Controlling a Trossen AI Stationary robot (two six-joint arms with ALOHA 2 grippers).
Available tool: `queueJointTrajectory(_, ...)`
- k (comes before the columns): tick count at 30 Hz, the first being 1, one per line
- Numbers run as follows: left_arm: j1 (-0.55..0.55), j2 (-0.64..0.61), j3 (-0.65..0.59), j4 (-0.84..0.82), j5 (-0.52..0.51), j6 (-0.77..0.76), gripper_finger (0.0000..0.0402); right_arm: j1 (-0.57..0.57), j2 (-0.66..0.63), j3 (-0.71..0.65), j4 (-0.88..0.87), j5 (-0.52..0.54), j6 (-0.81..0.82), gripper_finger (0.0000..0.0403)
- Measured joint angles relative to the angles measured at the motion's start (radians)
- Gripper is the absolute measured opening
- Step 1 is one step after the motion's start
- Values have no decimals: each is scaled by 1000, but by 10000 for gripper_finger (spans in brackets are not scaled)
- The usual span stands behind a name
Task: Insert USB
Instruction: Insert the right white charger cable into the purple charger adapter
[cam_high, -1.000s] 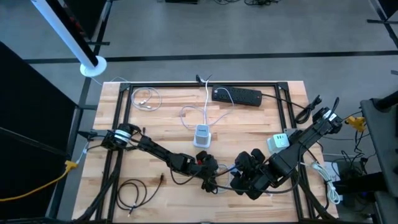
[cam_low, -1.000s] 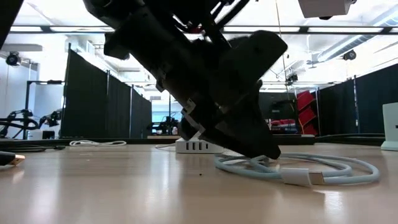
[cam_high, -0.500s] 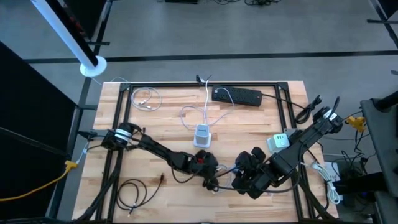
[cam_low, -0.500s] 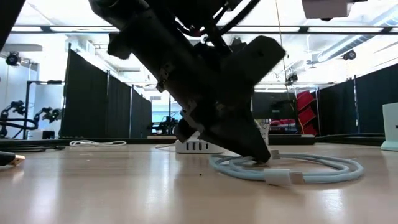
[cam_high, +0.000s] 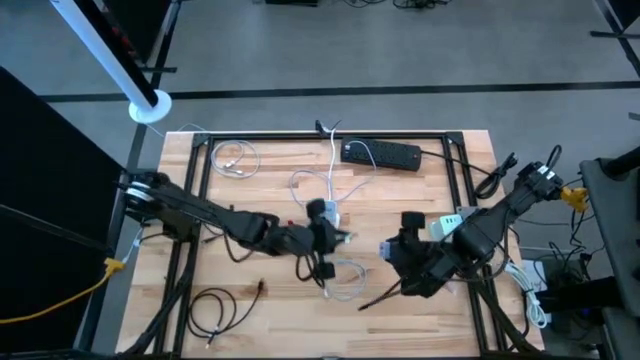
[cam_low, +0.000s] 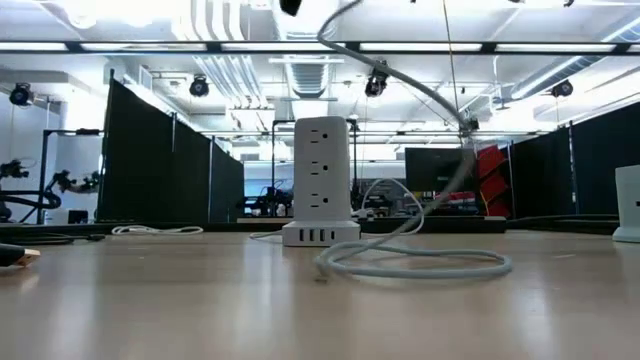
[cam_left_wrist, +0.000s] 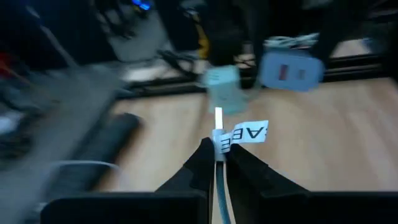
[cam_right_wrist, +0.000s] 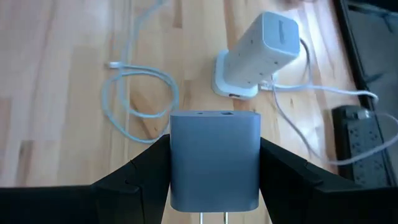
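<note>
Wooden tabletop (cam_high: 250, 185) carries a white charging tower (cam_high: 322, 210) near its middle, with a pale cable (cam_low: 420, 262) looped on the boards just in front of it. Beside the tower, the left gripper (cam_left_wrist: 219, 155) is pinched tight on the cable itself, just below a small paper tag near its USB plug. Farther to the tower's right, the right gripper (cam_right_wrist: 214, 168) clamps a grey charger block (cam_right_wrist: 214, 158).
</note>
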Motion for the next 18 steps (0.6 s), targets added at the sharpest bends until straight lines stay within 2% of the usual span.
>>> queueJointTrajectory(4,20,-47,0,6,-51,103,16,-71,-53,3,93,-159,-3,190)
queueJointTrajectory(7,41,-56,0,5,-51,193,16,-97,-99,4,138,-174,-5,190)
queueJointTrajectory(11,74,-52,-1,-1,-46,426,16,-132,-134,4,160,-183,-23,190)
queueJointTrajectory(15,129,-45,-1,2,40,636,16,-159,-143,4,171,-188,-108,190)
queueJointTrajectory(18,180,-40,-1,6,134,675,16,-175,-143,4,153,-185,-179,190)
